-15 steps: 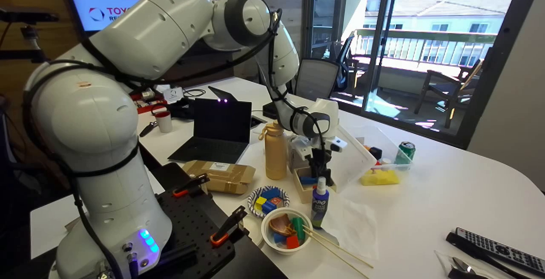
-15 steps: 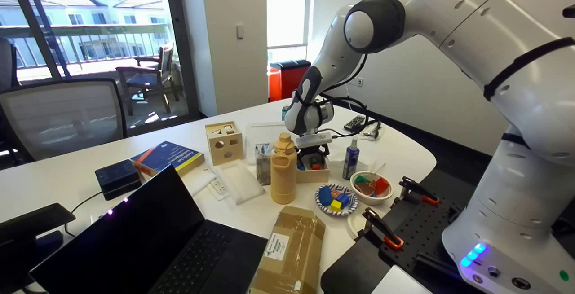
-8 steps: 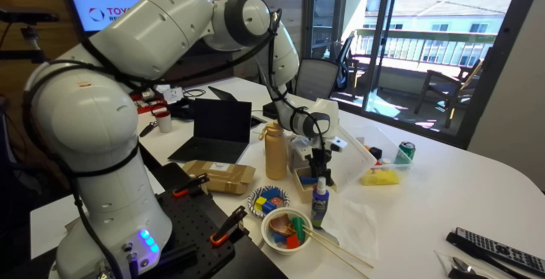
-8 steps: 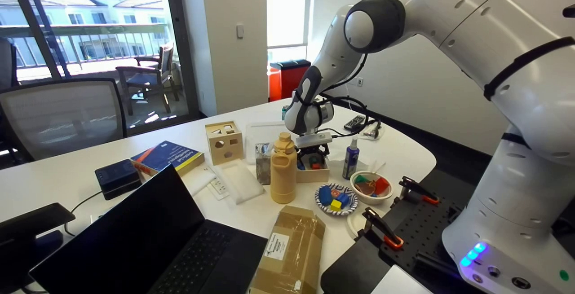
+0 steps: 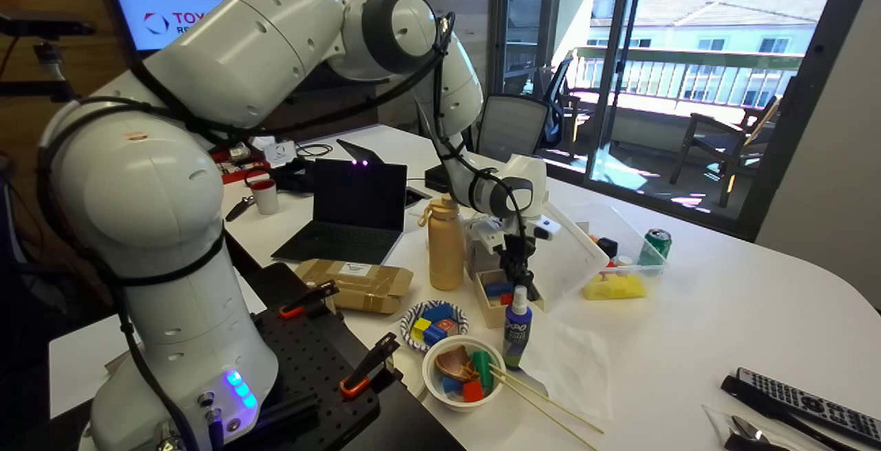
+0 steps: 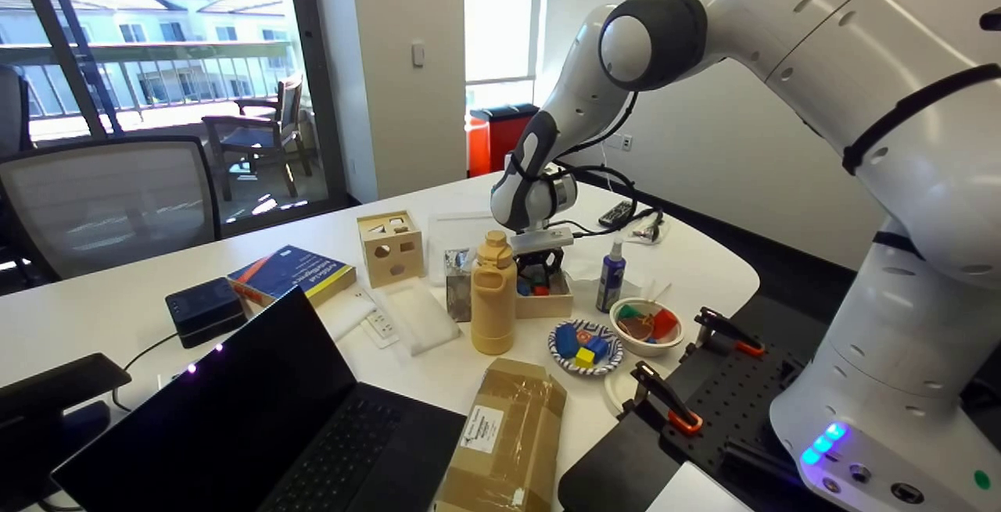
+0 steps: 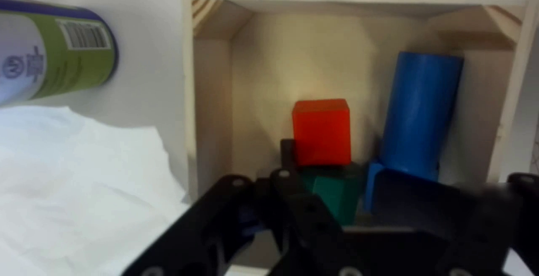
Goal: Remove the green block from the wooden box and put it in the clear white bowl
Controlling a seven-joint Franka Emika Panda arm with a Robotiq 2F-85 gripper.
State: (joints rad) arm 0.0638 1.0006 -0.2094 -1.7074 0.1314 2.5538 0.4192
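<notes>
Saw gripper (image 5: 521,286) down in wooden box (image 7: 278,69) in both ext. views. In wrist view, found fingers (image 7: 287,156) apart w/ green block (image 7: 337,200) btwn them, in near part of box, just beside left finger. Couldn't tell whether pinched or merely straddled; saw right finger dark & blurred. Noted red block (image 7: 323,137) just past green block on far side, w/ left fingertip at its left edge. Spotted blue cylinder (image 7: 419,111) lying along right wall, plus half-hidden blue piece (image 7: 372,175) nearer, partly behind right finger. Found clear white bowl (image 5: 447,399) apart from box in both ext. views; in an ext. view, near & a bit left of it. Saw in it brown bit (image 5: 454,363), green bit (image 5: 482,370), red bit (image 5: 473,391) & blue bit (image 5: 451,385), w/ 2 thin sticks (image 5: 550,400) poking out over right rim. Saw spray bottle (image 6: 611,281) upright, right of box, in an ext. view. Found patterned bowl (image 6: 557,356) w/ small blocks (image 6: 566,341) left of clear white bowl in both ext. views, & tan bottle (image 6: 493,305) left of box, likewise. Also spotted pale holed box (image 6: 393,254) left of tan bottle in an ext. view.
</notes>
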